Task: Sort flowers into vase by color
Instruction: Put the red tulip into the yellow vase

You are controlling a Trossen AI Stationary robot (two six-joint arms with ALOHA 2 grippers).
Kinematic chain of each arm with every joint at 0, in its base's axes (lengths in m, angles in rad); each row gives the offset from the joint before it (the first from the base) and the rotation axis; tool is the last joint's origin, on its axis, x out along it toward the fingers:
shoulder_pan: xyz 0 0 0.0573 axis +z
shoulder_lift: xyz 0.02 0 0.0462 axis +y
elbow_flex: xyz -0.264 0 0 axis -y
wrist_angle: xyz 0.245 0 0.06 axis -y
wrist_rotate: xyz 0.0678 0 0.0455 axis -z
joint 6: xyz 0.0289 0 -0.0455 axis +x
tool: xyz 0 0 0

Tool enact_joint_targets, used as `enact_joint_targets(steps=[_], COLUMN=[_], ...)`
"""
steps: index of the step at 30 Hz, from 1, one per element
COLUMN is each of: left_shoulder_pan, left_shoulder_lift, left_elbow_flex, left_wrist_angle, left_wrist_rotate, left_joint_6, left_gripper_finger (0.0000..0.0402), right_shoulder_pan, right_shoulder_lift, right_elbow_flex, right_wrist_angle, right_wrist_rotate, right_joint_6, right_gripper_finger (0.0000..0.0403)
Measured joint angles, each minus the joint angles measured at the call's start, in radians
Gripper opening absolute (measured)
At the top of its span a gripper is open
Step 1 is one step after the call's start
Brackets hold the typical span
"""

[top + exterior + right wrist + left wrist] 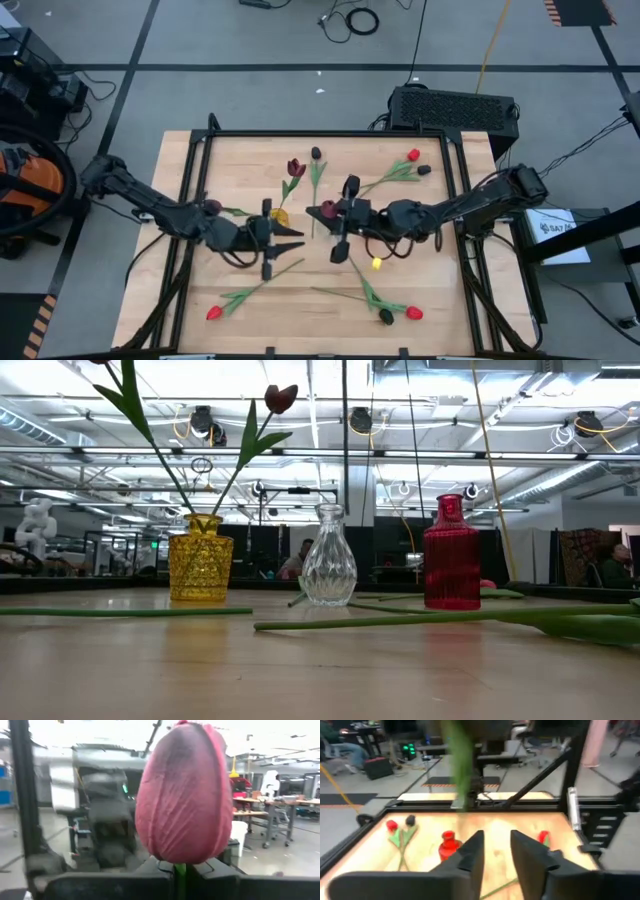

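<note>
Nearest you on the table (200, 160): two red tulips, one at the front left (213, 313), one at the front right (414, 313), and a near-black tulip (386, 317) just beside the latter, all lying flat. Mid-table: your right gripper (180, 870) is clamped on the stem of a maroon tulip (184, 795), directly under the head, which fills its wrist view. Your left gripper (496, 851) stands part open and holds nothing; it sits over the yellow vase (200, 558), where the maroon tulip's green stem (459, 760) hangs close ahead of it. That vase carries two stems, one topped by a dark red head (281, 398). Beside it stand a clear vase (328, 556) and a red vase (451, 553); neither shows any flowers. Far side: a red (413, 155) and two dark tulips lie loose. Risks, as judged: the grip so near the head leaves the long stem swinging, so it may miss a narrow neck; the two arms are close and could collide or tip a vase.
</note>
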State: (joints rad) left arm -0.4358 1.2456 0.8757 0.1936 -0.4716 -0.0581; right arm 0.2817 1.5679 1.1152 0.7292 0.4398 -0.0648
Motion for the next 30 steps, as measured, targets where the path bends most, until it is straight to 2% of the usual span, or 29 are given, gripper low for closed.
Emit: enact_joint_targets(steps=[7, 12, 19, 26, 30], left_shoulder_pan=[0.032, 0.037, 0.044, 0.047, 0.061], left_shoulder_lift=[0.131, 0.183, 0.227, 0.304, 0.306], left_elbow_flex=[0.000, 0.000, 0.000, 0.000, 0.000], left_wrist_angle=[0.211, 0.274, 0.342, 0.493, 0.536], left_wrist_rotate=[-0.017, -0.011, 0.001, 0.004, 0.008], left_joint_6=[0.021, 0.040, 0.040, 0.081, 0.098], left_gripper_finger=[0.0182, 0.0216, 0.0224, 0.0224, 0.0211], right_shoulder_pan=[0.050, 0.062, 0.061, 0.061, 0.059], right_shoulder_lift=[-0.006, -0.006, -0.006, -0.006, -0.006], right_elbow_flex=[0.000, 0.000, 0.000, 0.000, 0.000], right_wrist_angle=[0.059, 0.069, 0.070, 0.068, 0.055], right_wrist_rotate=[-0.002, -0.001, -0.001, -0.001, -0.001], right_joint_6=[-0.018, -0.029, -0.029, -0.029, -0.032], right_gripper_finger=[0.0001, 0.0001, 0.0000, 0.0000, 0.0000])
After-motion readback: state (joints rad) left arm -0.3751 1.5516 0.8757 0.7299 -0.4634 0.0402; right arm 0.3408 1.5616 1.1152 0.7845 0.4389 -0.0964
